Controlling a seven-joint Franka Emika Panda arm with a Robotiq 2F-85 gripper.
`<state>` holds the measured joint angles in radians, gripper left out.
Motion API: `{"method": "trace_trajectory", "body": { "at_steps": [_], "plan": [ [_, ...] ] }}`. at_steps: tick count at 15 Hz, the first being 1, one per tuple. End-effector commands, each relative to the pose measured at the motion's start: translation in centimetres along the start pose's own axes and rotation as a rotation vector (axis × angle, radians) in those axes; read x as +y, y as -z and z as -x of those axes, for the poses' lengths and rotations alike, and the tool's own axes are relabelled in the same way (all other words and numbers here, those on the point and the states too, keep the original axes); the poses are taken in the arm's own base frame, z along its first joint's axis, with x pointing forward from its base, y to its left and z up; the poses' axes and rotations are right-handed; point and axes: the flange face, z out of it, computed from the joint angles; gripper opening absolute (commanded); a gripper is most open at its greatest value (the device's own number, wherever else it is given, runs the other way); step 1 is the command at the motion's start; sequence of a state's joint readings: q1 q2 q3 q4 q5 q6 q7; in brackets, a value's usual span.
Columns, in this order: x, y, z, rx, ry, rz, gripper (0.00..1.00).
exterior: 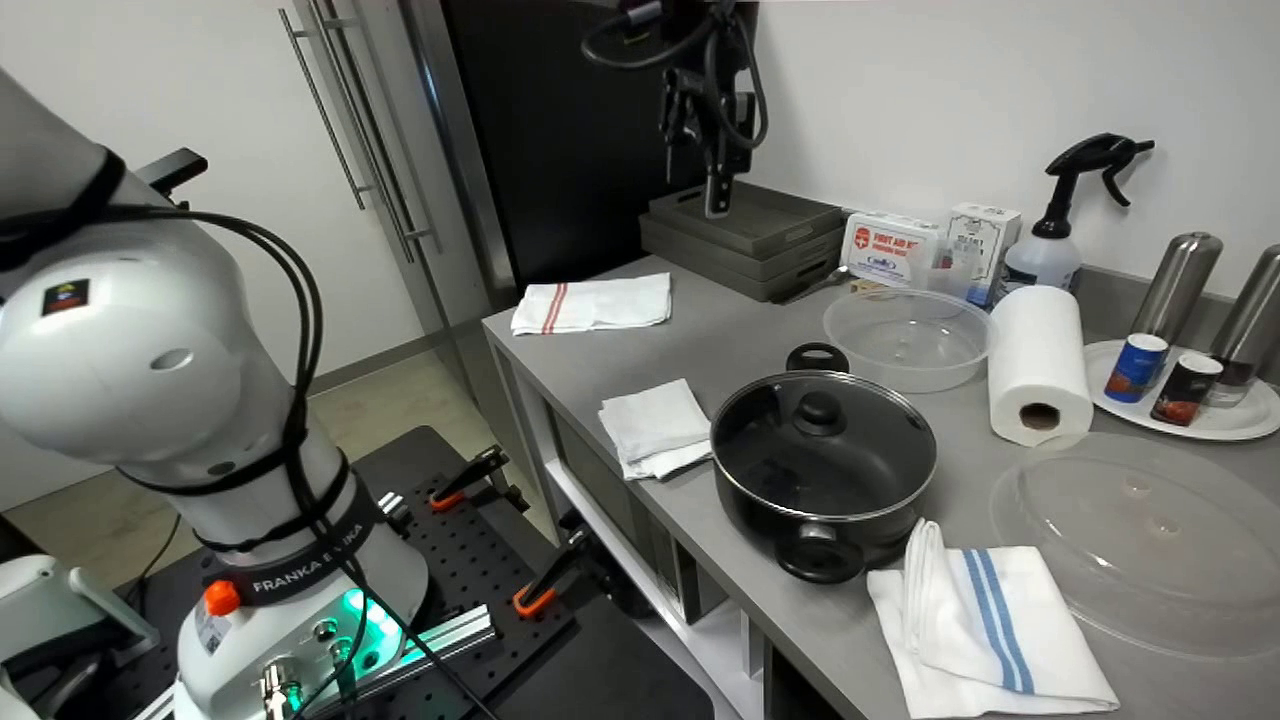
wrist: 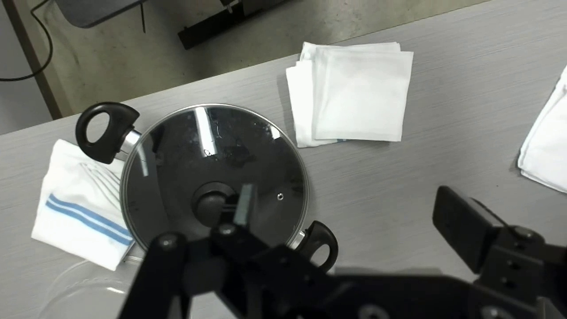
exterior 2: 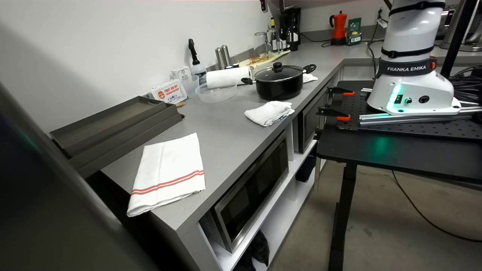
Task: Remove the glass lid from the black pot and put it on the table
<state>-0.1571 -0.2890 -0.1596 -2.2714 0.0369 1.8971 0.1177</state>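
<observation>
The place is a kitchen: a microwave [exterior 2: 254,192] under the worktop [exterior 2: 229,146], a pot [exterior 2: 279,89] on top, a paper roll [exterior: 1040,350], towels [exterior 2: 169,165] and a red coffee maker [exterior 2: 339,27]. A robot arm [exterior 2: 412,64] on a perforated board [exterior: 470,575] (hardly household furniture) hints at a lab.

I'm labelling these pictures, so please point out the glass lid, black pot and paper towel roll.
Glass lid [wrist: 215,170], in the wrist view: the glass near its middle.
Black pot [exterior 2: 279,89], in an exterior view: its outer wall.
Paper towel roll [exterior: 1039,360], in an exterior view: its white side.

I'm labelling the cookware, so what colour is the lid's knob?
Black; the knob shows best in an exterior view.
</observation>
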Motion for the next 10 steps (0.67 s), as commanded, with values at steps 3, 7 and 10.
{"method": "trace_trajectory", "body": {
  "at_steps": [3,7,10],
  "plan": [
    [2.1,-2.0,-5.4,-0.059,-0.031,-0.027,1.0],
    [3.9,-4.2,-7.9,-0.087,-0.084,-0.01,1.0],
    [5.1,-5.8,-9.4,-0.11,-0.113,-0.003,1.0]
  ]
}}
